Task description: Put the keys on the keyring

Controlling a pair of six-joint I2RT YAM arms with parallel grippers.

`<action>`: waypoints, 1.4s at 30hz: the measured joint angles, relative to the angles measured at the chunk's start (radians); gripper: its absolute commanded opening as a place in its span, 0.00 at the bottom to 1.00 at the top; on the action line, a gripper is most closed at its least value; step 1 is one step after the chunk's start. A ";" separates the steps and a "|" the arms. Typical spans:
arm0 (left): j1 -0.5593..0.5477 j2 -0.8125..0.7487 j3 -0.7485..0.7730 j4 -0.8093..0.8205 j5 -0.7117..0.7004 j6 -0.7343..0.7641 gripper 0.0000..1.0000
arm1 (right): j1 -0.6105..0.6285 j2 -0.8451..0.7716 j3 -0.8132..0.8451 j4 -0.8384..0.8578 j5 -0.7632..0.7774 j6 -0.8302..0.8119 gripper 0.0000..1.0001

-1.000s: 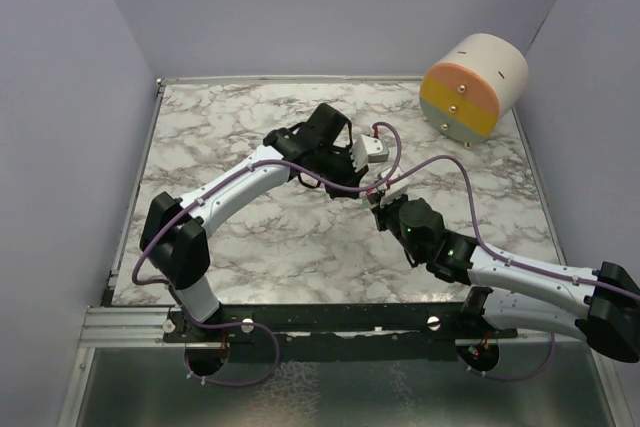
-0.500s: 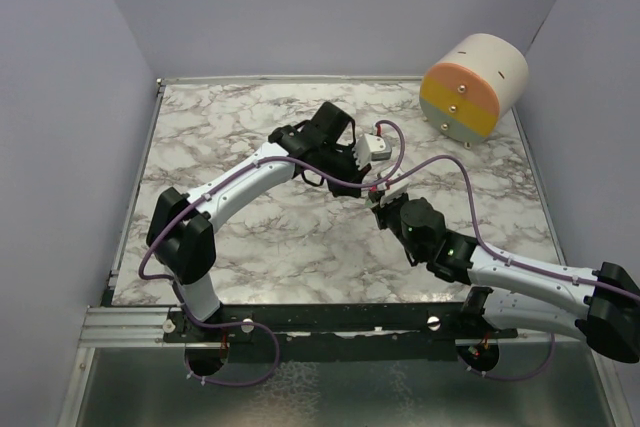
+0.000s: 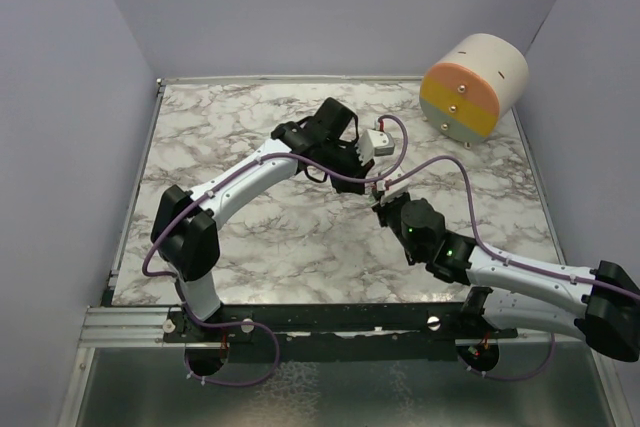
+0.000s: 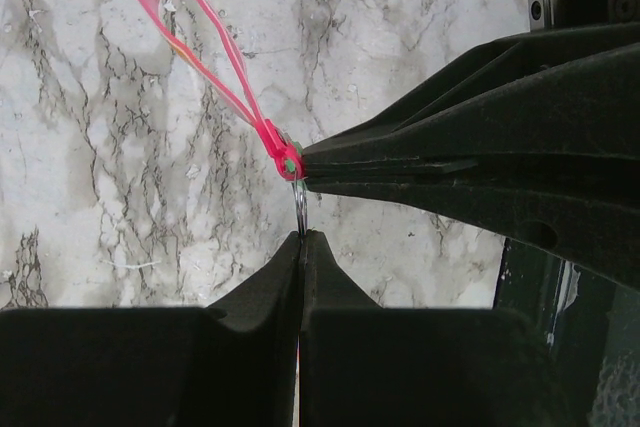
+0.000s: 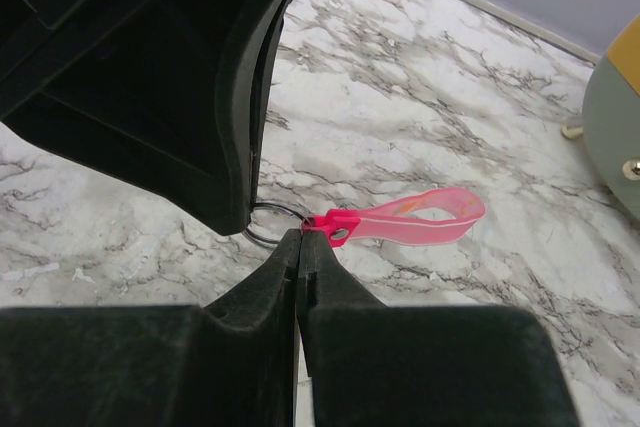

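Over the middle of the tabletop (image 3: 230, 127), the left claw (image 4: 301, 236) pinched the keyring (image 4: 299, 199). The right claw (image 4: 306, 169) gripped the pink-red loop (image 4: 268, 132).

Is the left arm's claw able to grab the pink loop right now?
Probably not: the left claw is shut on the metal ring, and the right claw pinches one end of the pink loop. The rest hangs free.

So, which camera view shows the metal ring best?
The right wrist view: the metal ring appears as an open curve beside the pink loop, partly hidden by the left fingers. The left wrist view shows it edge-on, a thin line. In the top view it is too small to see.
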 measured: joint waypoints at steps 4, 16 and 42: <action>0.000 0.002 0.002 0.000 0.006 -0.003 0.00 | 0.000 0.000 -0.003 0.014 0.016 -0.019 0.01; 0.000 0.002 0.016 0.006 0.020 -0.007 0.00 | 0.000 -0.016 -0.019 0.063 0.024 -0.102 0.01; 0.001 0.064 0.112 -0.032 0.050 -0.019 0.00 | 0.000 0.012 -0.099 0.292 0.009 -0.465 0.01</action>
